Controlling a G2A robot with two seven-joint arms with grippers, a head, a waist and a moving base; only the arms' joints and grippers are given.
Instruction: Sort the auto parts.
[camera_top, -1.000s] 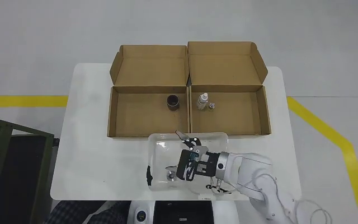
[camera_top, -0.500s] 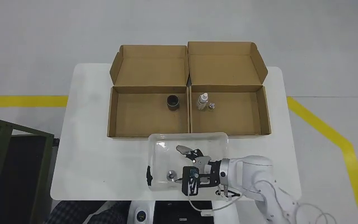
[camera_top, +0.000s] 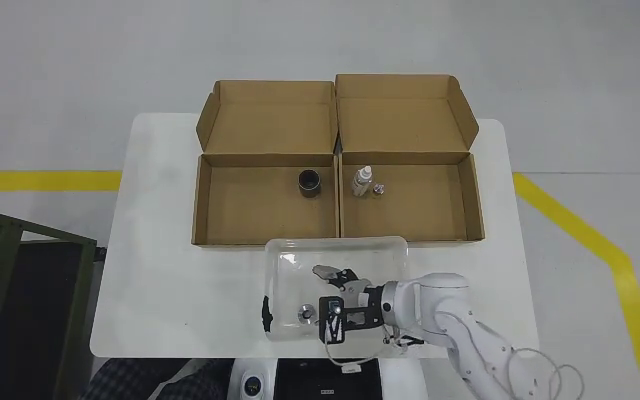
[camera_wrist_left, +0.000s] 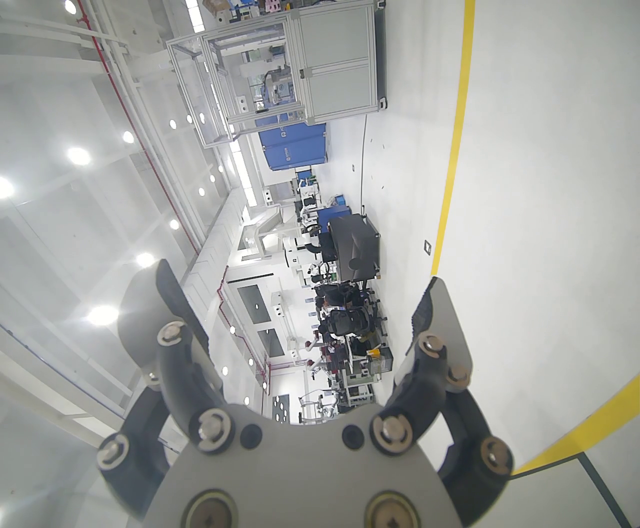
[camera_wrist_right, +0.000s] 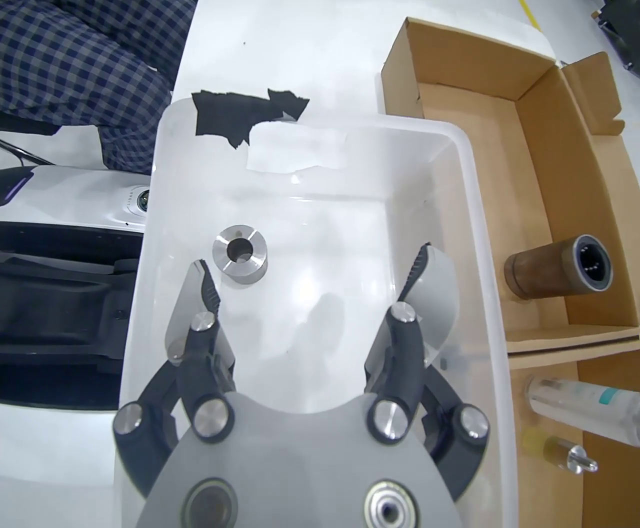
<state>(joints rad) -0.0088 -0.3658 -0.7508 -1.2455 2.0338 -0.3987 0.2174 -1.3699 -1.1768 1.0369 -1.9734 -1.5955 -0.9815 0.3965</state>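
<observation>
A small silver metal bushing (camera_wrist_right: 240, 253) (camera_top: 306, 314) with a centre hole lies in the white plastic bin (camera_wrist_right: 470, 170) (camera_top: 390, 243) near the table's front edge. My right gripper (camera_wrist_right: 315, 272) (camera_top: 322, 296) hangs open over the bin, the bushing just beyond one fingertip and not between the fingers. A dark cylindrical bearing (camera_wrist_right: 557, 268) (camera_top: 311, 182) lies in the left cardboard box (camera_top: 205, 200). A clear tube (camera_wrist_right: 580, 400) (camera_top: 361, 179) and a small yellowish part (camera_wrist_right: 557, 452) lie in the right box (camera_top: 470, 200). My left gripper (camera_wrist_left: 300, 295) is open, pointed at the room and holding nothing.
Black tape (camera_wrist_right: 240, 112) and a white label mark the bin's left wall. A person's checked sleeve (camera_wrist_right: 90, 60) lies beyond the table edge. White tabletop (camera_top: 160, 270) stretches left of the bin and boxes.
My right gripper has swung down and back toward the front of the bin, turning so its fingers face the silver bushing. The parts have stayed where they were.
</observation>
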